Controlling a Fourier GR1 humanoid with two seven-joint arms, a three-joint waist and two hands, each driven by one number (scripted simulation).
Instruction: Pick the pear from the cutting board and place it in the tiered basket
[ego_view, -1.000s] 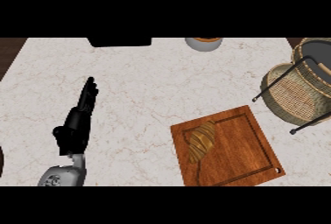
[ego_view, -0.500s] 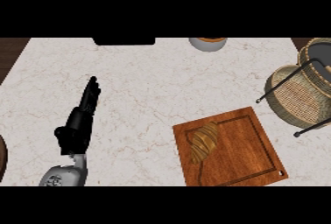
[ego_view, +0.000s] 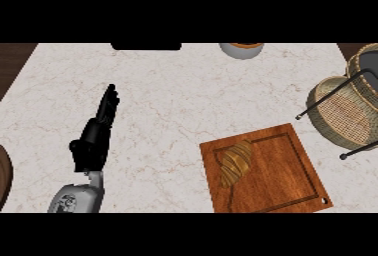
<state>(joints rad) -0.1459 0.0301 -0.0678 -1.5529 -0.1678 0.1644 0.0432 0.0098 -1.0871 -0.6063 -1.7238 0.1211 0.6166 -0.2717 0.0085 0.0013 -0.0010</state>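
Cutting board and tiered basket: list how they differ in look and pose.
The cutting board is flat, solid reddish wood and carries the pear; the tiered basket is pale woven wicker in a dark wire frame, standing up from the counter. The board is cropped at the bottom edge; the basket is cropped at the right edge. Both sit on the right side.

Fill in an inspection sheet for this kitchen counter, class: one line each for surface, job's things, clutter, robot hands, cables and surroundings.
Surface: pale marble counter, dark wood showing past its left edge.
Job's things: pear lies on the left part of the cutting board; tiered basket stands at the right edge, partly cut off by the view.
Clutter: small bowl and a flat black object at the far edge, both cut off.
Robot hands: left robot hand open, fingers straight, at the view's left, apart from the board; right robot hand not in view.
Cables: nothing seen.
Surroundings: a curved dark brown edge at the lower left; cannot tell what it is.
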